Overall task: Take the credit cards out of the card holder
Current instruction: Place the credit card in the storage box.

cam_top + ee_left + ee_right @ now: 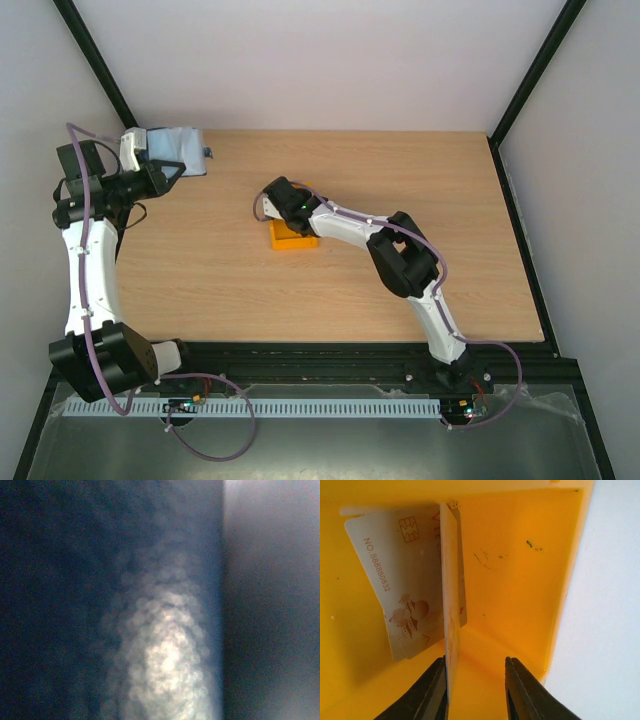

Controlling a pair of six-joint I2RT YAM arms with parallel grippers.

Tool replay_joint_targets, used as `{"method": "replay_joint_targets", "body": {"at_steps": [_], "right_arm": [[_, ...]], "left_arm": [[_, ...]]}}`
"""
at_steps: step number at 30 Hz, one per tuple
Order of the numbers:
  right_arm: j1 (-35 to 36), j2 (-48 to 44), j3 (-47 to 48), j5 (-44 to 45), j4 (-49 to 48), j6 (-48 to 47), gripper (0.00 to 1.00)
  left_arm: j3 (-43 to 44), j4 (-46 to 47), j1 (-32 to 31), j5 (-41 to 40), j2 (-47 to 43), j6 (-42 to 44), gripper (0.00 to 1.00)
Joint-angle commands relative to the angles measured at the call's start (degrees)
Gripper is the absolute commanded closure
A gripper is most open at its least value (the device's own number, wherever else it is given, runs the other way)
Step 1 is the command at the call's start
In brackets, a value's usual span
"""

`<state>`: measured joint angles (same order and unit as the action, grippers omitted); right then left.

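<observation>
Presently the step in hand appears to be the deposit of a card into the orange bin (530,570), which sits at the middle of the counter (420,200). The right gripper (476,662) is inside the bin, its jaws parted with bare bin surface showing between them; it clamps nothing.

At least three of the credit cards are accounted for here. The chip card (395,585) (numbered, with a reddish printed figure) lies flat, overlapping another, against an inner face of the bin. The upright card (449,580) stands edge-on, touching only the inner side of the finger on the left of the wrist view.

Recommendation: withdraw straight back along the line of the fingers, with no sideways drift, so that this finger neither drags nor tips the upright card. Hold the jaws parted until clear of the bin wall.

At the far left corner, the card holder (178,148) sits against the left gripper (160,175). That wrist view shows only blurred navy material hard against the lens, so how its jaws stand cannot be told. Whether further cards are inside the holder is not visible. It should be held steady for any next extraction.
</observation>
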<state>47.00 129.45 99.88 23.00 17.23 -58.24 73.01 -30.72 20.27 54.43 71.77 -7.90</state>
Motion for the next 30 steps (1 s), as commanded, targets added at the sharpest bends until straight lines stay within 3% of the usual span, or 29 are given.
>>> {"method": "replay_joint_targets", "body": {"at_steps": [1, 6, 9, 13, 18, 23, 25, 30], "right_arm": [[0.23, -0.79, 0.39, 1.15, -0.10, -1.73, 0.65], [0.22, -2.26, 0.41, 2.23, -1.53, -2.32, 0.36], [0.23, -3.84, 0.33, 2.22, -1.93, -2.05, 0.29], [0.25, -7.26, 0.19, -0.73, -1.76, 0.74, 0.28], [0.14, -13.60, -1.15, -11.37, -0.26, 6.29, 0.23], [-0.22, -15.36, -3.21, -9.98, -3.88, 9.33, 0.22], [-0.24, -15.45, -1.17, -10.50, -2.53, 15.47, 0.23], [-1.77, -14.31, 6.73, -24.96, 7.94, 43.82, 0.26]], "left_arm": [[-0.69, 1.19, 0.34, 1.30, -0.65, 0.35, 0.91], [-0.70, 1.10, 0.36, 1.29, -0.75, 0.41, 0.91], [-0.73, 1.10, 0.31, 1.30, -0.81, 0.43, 0.90], [-0.77, 1.14, 0.37, 1.37, -0.84, 0.52, 0.89], [-0.77, 1.10, 0.39, 1.40, -0.93, 0.43, 0.89], [-0.86, 1.23, 0.45, 1.46, -1.17, 0.27, 0.89], [-0.94, 1.12, 0.41, 1.55, -1.35, 0.25, 0.89], [-0.95, 1.10, 0.63, 1.59, -1.28, 0.26, 0.89]]}}
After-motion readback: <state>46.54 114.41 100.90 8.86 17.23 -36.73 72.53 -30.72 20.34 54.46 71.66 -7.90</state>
